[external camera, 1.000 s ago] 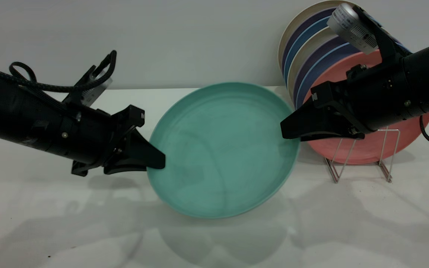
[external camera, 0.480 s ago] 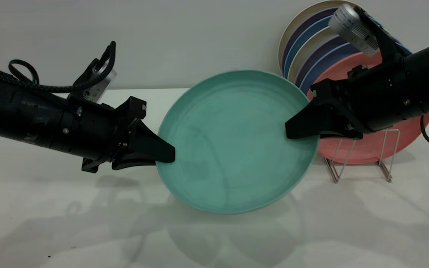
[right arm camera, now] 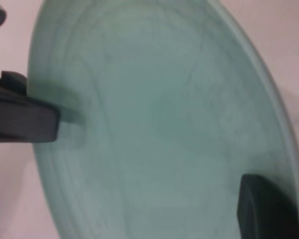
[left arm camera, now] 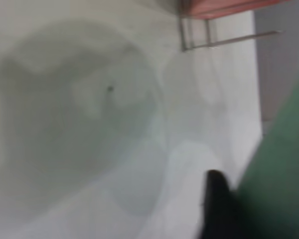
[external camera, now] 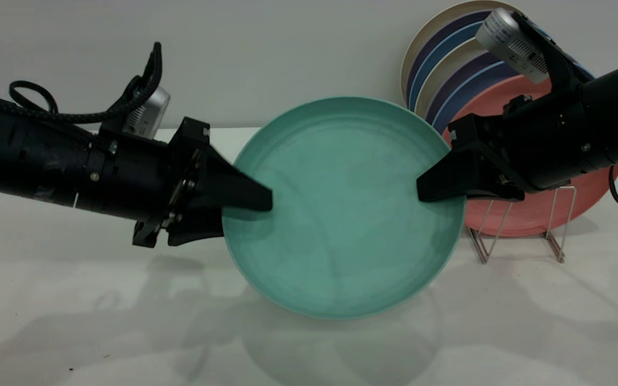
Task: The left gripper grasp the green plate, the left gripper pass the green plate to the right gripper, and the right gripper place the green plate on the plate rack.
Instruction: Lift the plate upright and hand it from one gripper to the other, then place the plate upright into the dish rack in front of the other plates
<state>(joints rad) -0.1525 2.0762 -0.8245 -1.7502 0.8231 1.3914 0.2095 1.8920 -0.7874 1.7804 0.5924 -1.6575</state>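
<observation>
The green plate [external camera: 341, 214] hangs in the air above the table, tilted with its face to the exterior camera. My left gripper [external camera: 242, 212] is opening at its left rim, one finger across the face. One of its fingers [left arm camera: 217, 204] shows beside the plate's edge [left arm camera: 284, 174] in the left wrist view. My right gripper [external camera: 427, 190] is shut with the plate's right rim between its fingers. In the right wrist view its near finger [right arm camera: 264, 209] lies over the plate [right arm camera: 164, 124], with the left gripper [right arm camera: 25, 119] on the far rim. The plate rack [external camera: 479, 245] stands behind at the right.
A salmon-pink plate [external camera: 534, 214] stands at the front of the rack, with several blue, purple and cream plates [external camera: 448, 69] behind it, close behind the right gripper. The rack's wires [left arm camera: 209, 42] show far off in the left wrist view. The white table [external camera: 126, 321] lies below.
My left gripper has carried the green plate up and to the right and turned it more upright. Its right rim has slid in between the right gripper's fingers. The right arm has barely moved.
</observation>
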